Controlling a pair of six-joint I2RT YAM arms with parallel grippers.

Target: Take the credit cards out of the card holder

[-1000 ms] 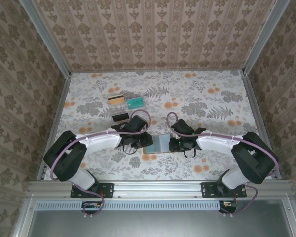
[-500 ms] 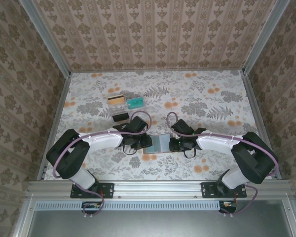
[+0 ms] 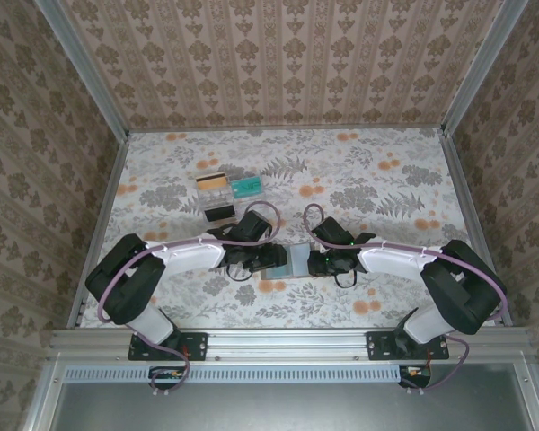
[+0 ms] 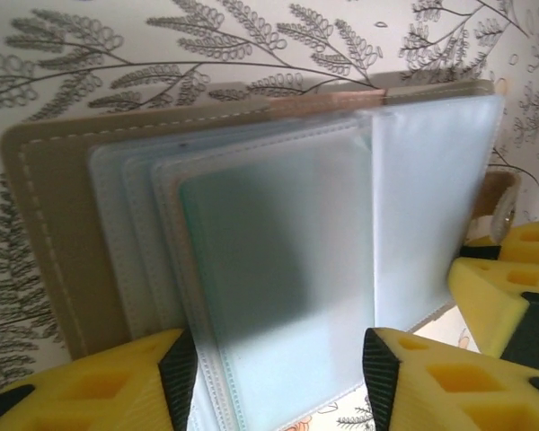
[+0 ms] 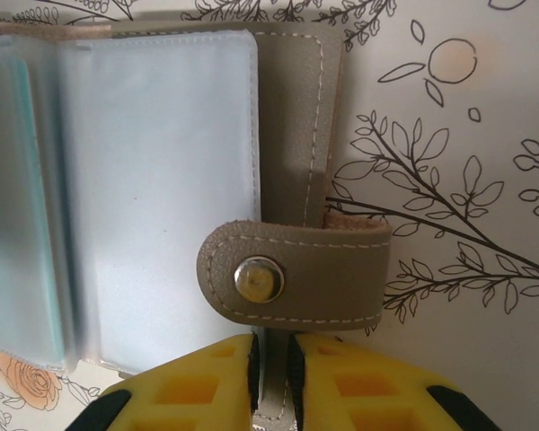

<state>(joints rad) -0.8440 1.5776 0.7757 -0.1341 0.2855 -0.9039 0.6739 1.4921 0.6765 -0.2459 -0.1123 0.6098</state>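
Note:
The card holder [image 3: 295,260] lies open on the table between my two grippers, its frosted bluish sleeves [image 4: 278,269] fanned over a grey-brown cover [image 4: 58,233]. A teal card edge [image 5: 22,180] shows faintly inside one sleeve. My left gripper [image 4: 278,382] is open, one pad on each side of the top sleeve's near end. My right gripper [image 5: 274,373] is shut on the cover's edge [image 5: 292,108], just below the snap tab [image 5: 292,274]. In the top view the left gripper [image 3: 271,259] and right gripper [image 3: 323,262] flank the holder.
Three loose cards lie at the back left: a gold-striped one [image 3: 214,180], a teal one [image 3: 246,186] and a black one [image 3: 219,214]. The right gripper's yellow fingers [image 4: 503,292] sit close beside the holder in the left wrist view. Metal rails border the floral table.
My left gripper has moved slightly to the right over the card holder and opened its jaws wider. The right gripper keeps its hold and has not moved.

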